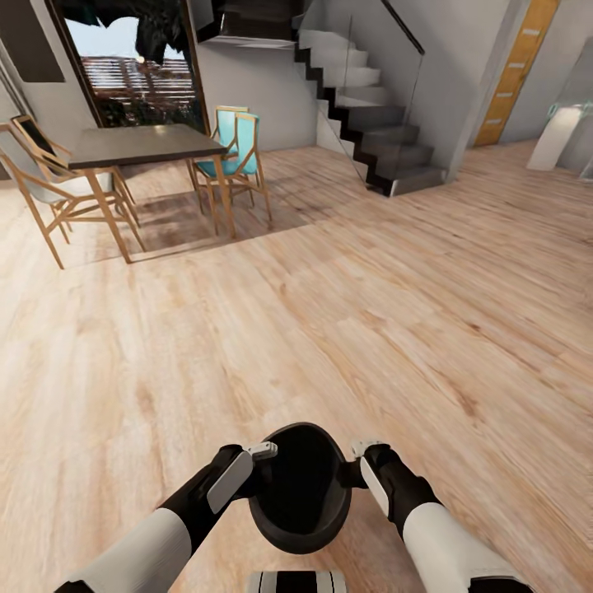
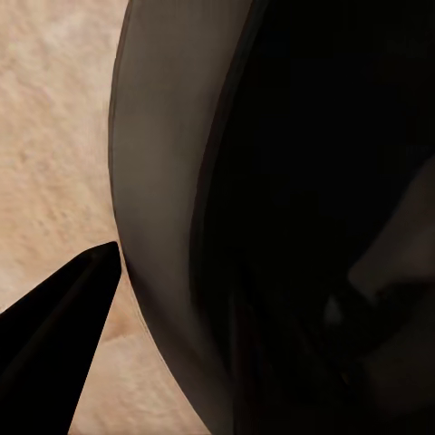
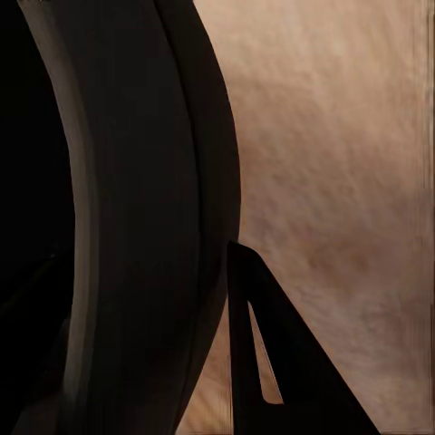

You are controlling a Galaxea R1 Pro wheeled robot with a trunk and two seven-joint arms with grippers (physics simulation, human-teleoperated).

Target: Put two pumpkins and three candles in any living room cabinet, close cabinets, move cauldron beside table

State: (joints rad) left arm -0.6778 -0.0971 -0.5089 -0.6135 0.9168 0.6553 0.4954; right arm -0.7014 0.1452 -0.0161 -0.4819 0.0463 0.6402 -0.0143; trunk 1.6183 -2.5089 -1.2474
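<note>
One black cauldron (image 1: 301, 494) is seen, gripped between two grippers, the left gripper (image 1: 260, 454) and the right gripper (image 1: 362, 454). One dark-topped table (image 1: 144, 146) is counted, with four chairs around it: two with teal seats (image 1: 239, 144) and two pale ones (image 1: 37, 177). One staircase (image 1: 371, 107) is seen.

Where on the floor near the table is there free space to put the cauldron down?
The cauldron is held between the left gripper and the right gripper. Bare wooden floor stretches from the robot to the table and across to the stairs. It is crowded under and around the table, where chairs stand close.
</note>
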